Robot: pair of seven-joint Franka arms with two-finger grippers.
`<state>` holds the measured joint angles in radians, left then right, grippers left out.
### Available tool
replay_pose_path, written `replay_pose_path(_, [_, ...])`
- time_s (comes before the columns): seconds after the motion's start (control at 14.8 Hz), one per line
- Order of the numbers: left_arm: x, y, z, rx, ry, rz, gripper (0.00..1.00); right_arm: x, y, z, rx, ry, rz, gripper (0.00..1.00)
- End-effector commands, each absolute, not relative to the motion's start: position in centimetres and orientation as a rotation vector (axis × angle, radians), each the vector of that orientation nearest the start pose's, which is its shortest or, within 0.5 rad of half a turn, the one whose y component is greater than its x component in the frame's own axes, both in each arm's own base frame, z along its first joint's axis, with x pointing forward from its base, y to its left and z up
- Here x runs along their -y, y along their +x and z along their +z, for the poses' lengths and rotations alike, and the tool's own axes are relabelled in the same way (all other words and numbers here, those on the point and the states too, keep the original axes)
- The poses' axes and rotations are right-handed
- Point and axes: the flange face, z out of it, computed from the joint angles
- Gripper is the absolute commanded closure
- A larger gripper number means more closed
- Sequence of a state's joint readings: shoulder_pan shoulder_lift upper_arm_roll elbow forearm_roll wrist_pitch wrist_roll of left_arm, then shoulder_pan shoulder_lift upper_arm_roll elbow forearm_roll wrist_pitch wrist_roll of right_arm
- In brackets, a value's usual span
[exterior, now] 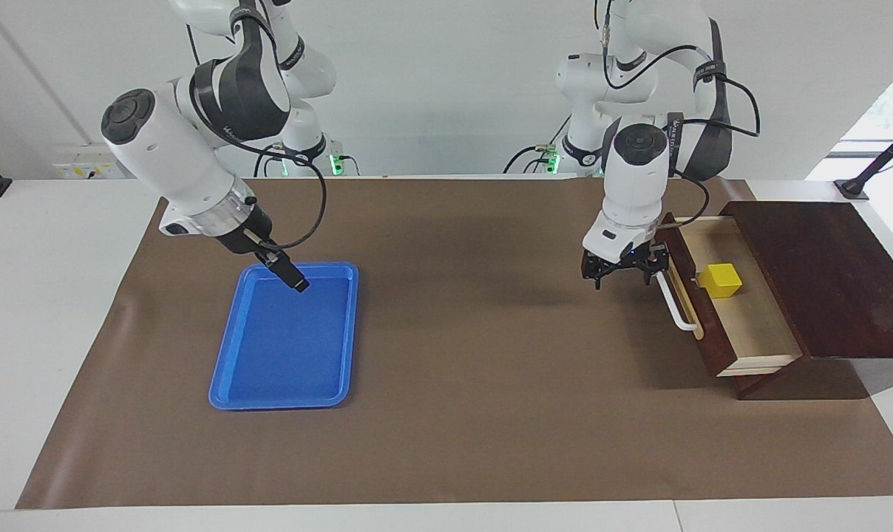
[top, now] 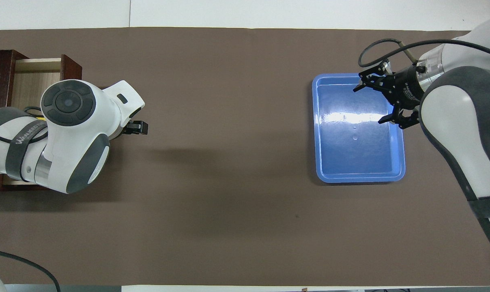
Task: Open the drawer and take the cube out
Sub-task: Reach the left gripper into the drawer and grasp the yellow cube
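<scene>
Small bright yellow cube (exterior: pixel 719 280) in pale-wood open drawer (exterior: pixel 742 314); both grippers spread, empty.

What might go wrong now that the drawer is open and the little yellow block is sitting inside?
The open left gripper hovers just in front of the dark reddish-brown wooden drawer, beside its white bar handle; reaching in, it might knock the handle. The small yellow cube sits close to the drawer front, so a finger could catch the wood.
</scene>
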<state>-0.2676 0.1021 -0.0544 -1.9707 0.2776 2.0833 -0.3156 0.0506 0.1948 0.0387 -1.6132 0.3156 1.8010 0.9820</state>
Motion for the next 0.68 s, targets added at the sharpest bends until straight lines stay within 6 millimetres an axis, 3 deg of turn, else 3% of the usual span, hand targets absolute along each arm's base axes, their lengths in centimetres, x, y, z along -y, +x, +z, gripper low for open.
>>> replay_pose_path(0.0, [17.4, 56.0, 42.9, -0.171, -2.913, -0.102, 0.00, -10.4, 61.9, 51.1, -1.541, -2.394, 0.321, 0.00])
replay_pose_path(0.14, [17.6, 57.3, 45.5, -0.100, -2.918, -0.088, 0.00, -10.7, 61.9, 51.0, -1.609, -2.275, 0.403, 0.00])
replay_pose_path(0.27, [17.0, 58.5, 49.4, 0.035, -3.000, -0.057, 0.00, -10.6, 62.1, 50.3, -1.637, -2.189, 0.477, 0.00])
replay_pose_path(0.47, [10.9, 60.3, 54.5, 0.526, -3.057, -0.083, 0.00, -11.3, 62.3, 50.4, -1.656, -2.083, 0.545, 0.00])
replay_pose_path(0.61, [5.3, 61.0, 56.1, 0.908, -3.027, -0.087, 0.00, -11.8, 62.5, 50.0, -1.674, -2.010, 0.567, 0.00])
